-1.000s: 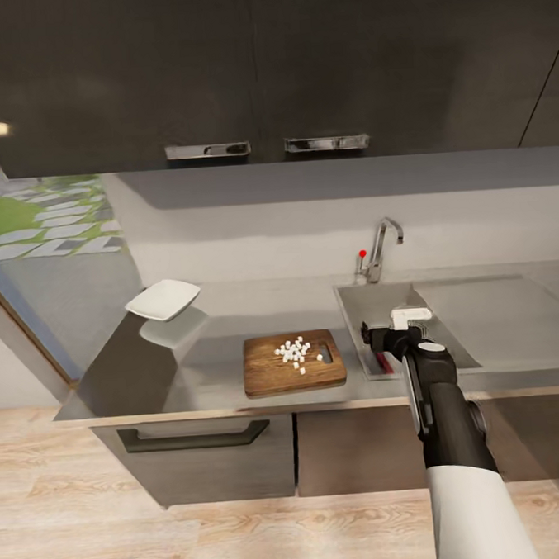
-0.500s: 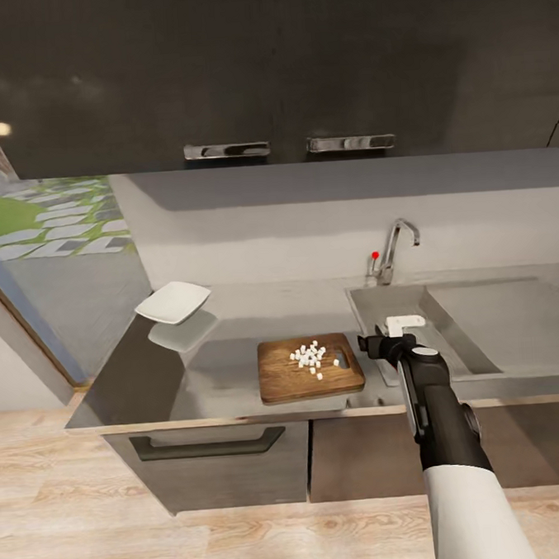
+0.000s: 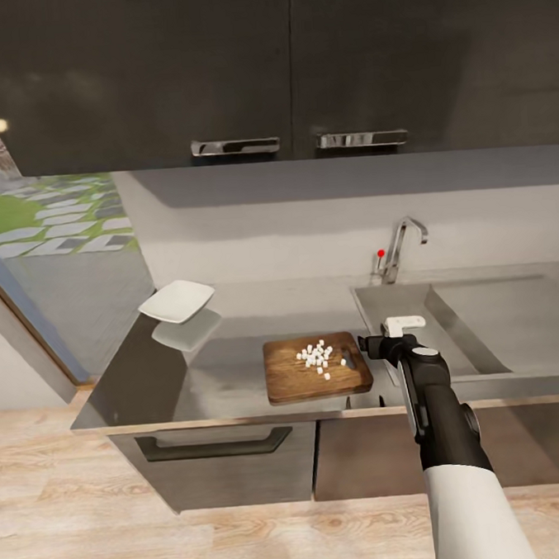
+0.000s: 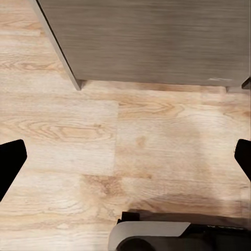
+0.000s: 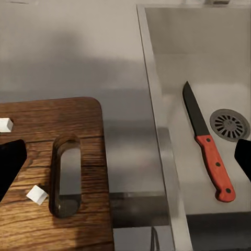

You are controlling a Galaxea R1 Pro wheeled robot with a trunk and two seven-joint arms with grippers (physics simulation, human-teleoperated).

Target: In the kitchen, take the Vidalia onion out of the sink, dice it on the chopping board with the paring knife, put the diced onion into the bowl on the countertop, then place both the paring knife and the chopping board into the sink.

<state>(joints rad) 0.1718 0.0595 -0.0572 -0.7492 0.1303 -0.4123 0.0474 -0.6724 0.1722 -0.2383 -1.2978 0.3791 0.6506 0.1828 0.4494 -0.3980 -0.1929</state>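
right jaws (image 5: 125,157) apart, empty, over bench | left jaws (image 4: 125,159) apart, above floor | paring knife (image 5: 208,142) in sink (image 5: 230,63) | diced onion (image 3: 319,358) on chopping board (image 3: 298,382)

- The right arm is being held extended forward, its right gripper (image 3: 381,343) spread wide and empty.
- The left gripper (image 4: 125,157) is being pointed downward, fingers likewise spread.

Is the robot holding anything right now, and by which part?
Nothing is held. The right tool is open and empty; the red-handled paring knife lies in the steel sink. The left tool is open too.
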